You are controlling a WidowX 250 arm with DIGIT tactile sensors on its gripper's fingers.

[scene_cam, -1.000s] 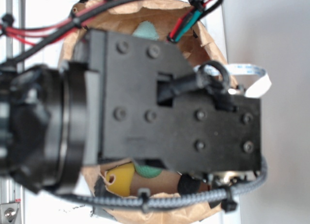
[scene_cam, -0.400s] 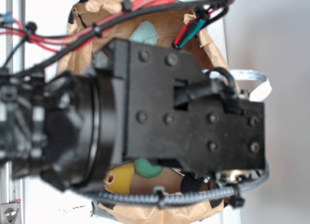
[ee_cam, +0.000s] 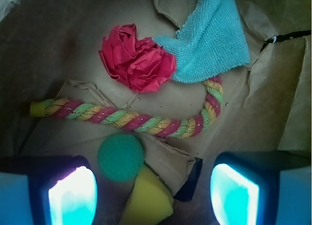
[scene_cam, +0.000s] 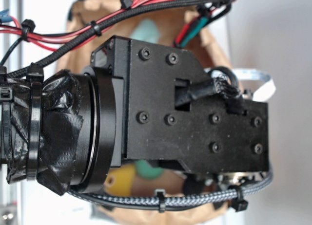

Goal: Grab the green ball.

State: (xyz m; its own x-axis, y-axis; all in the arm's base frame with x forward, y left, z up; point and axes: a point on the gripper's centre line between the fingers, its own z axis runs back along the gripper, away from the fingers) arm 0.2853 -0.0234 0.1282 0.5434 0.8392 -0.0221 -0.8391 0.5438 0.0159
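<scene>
Jaws spread wide, grasping nothing, above one green ball (ee_cam: 120, 157), one red paper flower (ee_cam: 138, 57), one rope (ee_cam: 141, 121).

In the exterior view the light is bright and even, the black arm housing (scene_cam: 195, 122) is sharp, and the brown paper bag (scene_cam: 165, 30) behind it is soft and out of focus. The wrist view is dimmer, with the bag's upper left wall in shadow. There the fingers (ee_cam: 73, 196) glow with strong pale cyan glare and are blurred at the lower edge.
</scene>
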